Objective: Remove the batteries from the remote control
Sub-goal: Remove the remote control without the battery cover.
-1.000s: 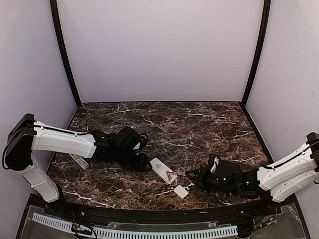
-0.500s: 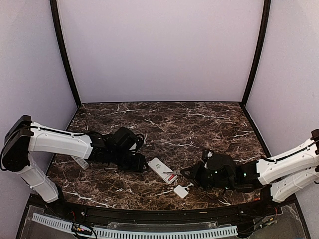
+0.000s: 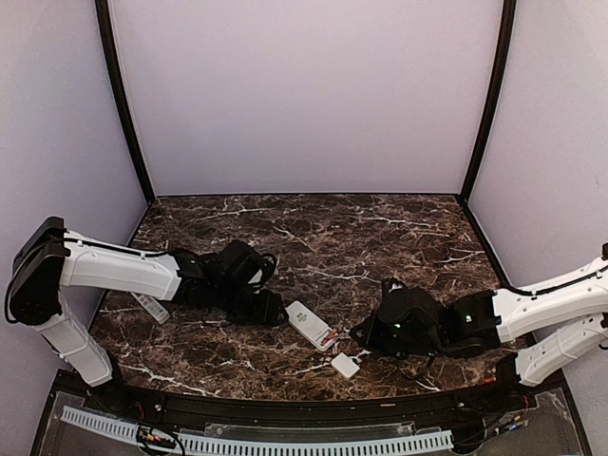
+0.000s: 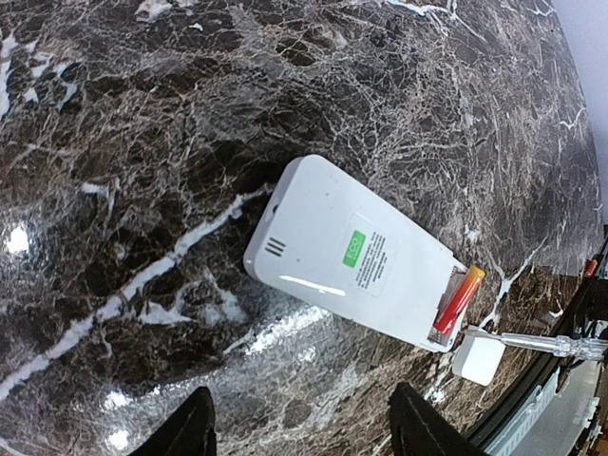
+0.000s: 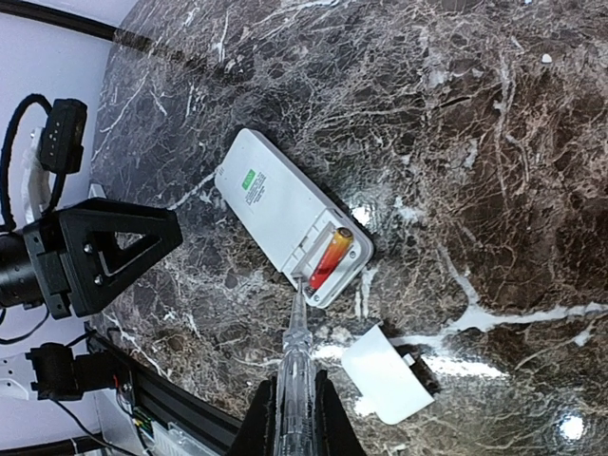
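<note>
Marble table point(image 3: 380, 228), L hand point(image 4: 299, 423) spread, R hand point(image 5: 290, 418) pinching screwdriver point(image 5: 293, 361) by battery point(image 5: 328, 255) in remote point(image 5: 271, 204)

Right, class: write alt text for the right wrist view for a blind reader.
The right gripper holds a screwdriver, tip at the open compartment of a white remote where a red battery sits; its cover lies beside.

The remote control point(image 4: 356, 252) lies on the table point(image 4: 142, 142) just ahead of the left gripper point(image 4: 304, 399), outside its jaws. One battery point(image 4: 458, 296) lies in the compartment point(image 5: 308, 251) at the remote's end far from these jaws. The screwdriver point(image 5: 294, 366) sticks forward from between the jaws of the right gripper point(image 5: 293, 408), with its tip at the compartment edge, beside the battery. The battery cover point(image 5: 385, 377) lies to the right of its shaft
</note>
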Tool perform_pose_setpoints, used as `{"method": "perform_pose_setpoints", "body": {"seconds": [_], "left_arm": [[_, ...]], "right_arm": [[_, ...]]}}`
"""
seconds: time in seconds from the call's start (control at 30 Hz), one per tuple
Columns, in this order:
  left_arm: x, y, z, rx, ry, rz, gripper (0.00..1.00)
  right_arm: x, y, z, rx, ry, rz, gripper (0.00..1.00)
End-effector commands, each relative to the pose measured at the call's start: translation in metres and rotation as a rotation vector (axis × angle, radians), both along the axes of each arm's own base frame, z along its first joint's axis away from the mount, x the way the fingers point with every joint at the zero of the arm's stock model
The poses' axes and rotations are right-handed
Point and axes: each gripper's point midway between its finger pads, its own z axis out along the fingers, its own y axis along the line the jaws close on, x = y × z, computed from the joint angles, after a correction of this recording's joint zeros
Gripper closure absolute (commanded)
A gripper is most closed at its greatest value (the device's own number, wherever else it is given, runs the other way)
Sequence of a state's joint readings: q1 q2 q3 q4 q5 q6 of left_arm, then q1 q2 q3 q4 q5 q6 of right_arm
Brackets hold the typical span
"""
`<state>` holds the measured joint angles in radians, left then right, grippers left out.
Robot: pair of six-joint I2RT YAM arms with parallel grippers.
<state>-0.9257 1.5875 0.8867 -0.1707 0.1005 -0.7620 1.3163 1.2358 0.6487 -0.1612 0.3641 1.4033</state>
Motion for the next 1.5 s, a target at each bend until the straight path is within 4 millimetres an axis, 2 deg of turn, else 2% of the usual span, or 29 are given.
{"method": "perform_pose_setpoints", "body": {"seconds": [0.0, 0.37, 0.7, 1.03, 1.47], "left_arm": [[0.014, -0.009, 0.001, 0.001, -0.011, -0.014, 0.37], [0.036, -0.02, -0.008, 0.079, -0.038, -0.054, 0.33], [0.039, -0.014, -0.02, 0.143, -0.04, -0.069, 0.33], [0.041, -0.014, -0.033, 0.18, -0.039, -0.085, 0.33], [0.037, -0.013, -0.041, 0.186, -0.024, -0.108, 0.36]], "right_arm": [[-0.001, -0.005, -0.001, -0.088, -0.037, 0.03, 1.0], [-0.003, 0.006, 0.001, -0.125, -0.063, 0.089, 1.0], [-0.004, 0.025, 0.01, -0.166, -0.112, 0.153, 1.0], [-0.004, 0.024, 0.003, -0.212, -0.102, 0.136, 1.0], [-0.007, 0.021, -0.006, -0.24, -0.083, 0.139, 1.0]]}}
